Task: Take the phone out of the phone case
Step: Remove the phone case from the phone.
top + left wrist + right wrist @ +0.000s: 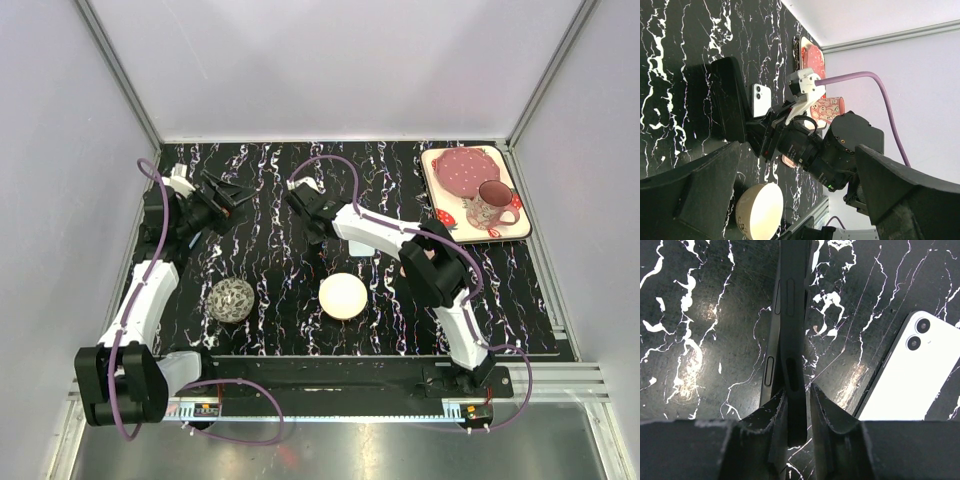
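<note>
Now we're straddling the edge-up black rubber phone case (pixel 792 300) beside the white phone (pixel 912 375), right gripper (pixel 798 390) barely parted, hold unclear; letting go risks toppling it.

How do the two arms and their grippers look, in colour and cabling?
The left arm and right arm have white links and black joints. The left gripper and right gripper are black. A purple cable follows each arm.
</note>
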`<control>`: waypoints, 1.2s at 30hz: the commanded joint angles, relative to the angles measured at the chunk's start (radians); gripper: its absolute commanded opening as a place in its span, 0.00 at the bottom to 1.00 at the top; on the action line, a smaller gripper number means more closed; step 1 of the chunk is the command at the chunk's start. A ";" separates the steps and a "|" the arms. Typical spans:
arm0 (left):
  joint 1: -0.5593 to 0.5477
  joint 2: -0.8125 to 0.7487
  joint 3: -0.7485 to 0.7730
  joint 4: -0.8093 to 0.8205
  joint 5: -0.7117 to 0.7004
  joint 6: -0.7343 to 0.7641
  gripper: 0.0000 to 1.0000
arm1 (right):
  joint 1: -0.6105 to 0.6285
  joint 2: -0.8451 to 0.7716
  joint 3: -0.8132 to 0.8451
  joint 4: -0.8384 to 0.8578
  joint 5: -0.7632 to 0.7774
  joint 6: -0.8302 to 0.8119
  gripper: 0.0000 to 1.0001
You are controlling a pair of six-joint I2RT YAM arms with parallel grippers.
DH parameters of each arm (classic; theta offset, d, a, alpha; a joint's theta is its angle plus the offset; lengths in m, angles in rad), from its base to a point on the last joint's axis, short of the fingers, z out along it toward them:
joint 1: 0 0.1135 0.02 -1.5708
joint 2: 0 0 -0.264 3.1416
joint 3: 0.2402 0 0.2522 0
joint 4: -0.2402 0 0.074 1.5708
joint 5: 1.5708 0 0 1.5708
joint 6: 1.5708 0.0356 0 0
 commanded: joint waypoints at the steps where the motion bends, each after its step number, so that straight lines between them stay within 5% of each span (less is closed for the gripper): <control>1: 0.025 0.011 0.034 0.015 0.038 0.025 0.99 | -0.015 0.127 -0.037 0.041 -0.072 0.029 0.28; 16: 0.027 0.023 -0.012 0.070 0.058 -0.010 0.99 | -0.051 0.221 -0.017 0.046 -0.149 0.047 0.31; 22: 0.025 0.025 -0.019 0.085 0.065 -0.019 0.99 | -0.051 0.238 0.017 0.020 -0.157 0.038 0.39; 36: 0.025 0.013 -0.042 0.098 0.078 -0.027 0.99 | -0.052 0.198 -0.051 0.017 -0.246 0.098 0.34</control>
